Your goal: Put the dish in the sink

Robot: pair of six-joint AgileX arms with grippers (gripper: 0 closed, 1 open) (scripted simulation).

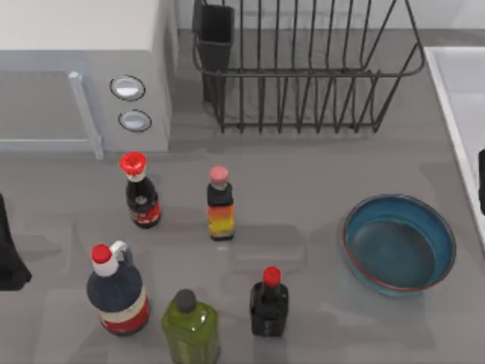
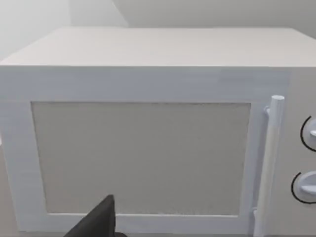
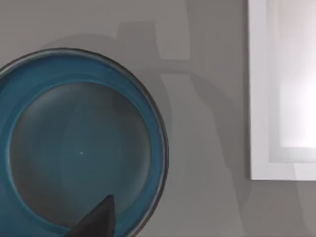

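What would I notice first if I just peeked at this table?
Probably the big blue dish sitting empty on the grey table's right side, close to the white sink at the right edge. Next, the bunch of bottles standing at the front left, and the black wire rack at the back.

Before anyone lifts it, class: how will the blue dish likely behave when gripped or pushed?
The dish looks rigid and glazed, so probably slippery and chippable. Wide and shallow, sitting flat on the table, it should slide rather than tip or roll.
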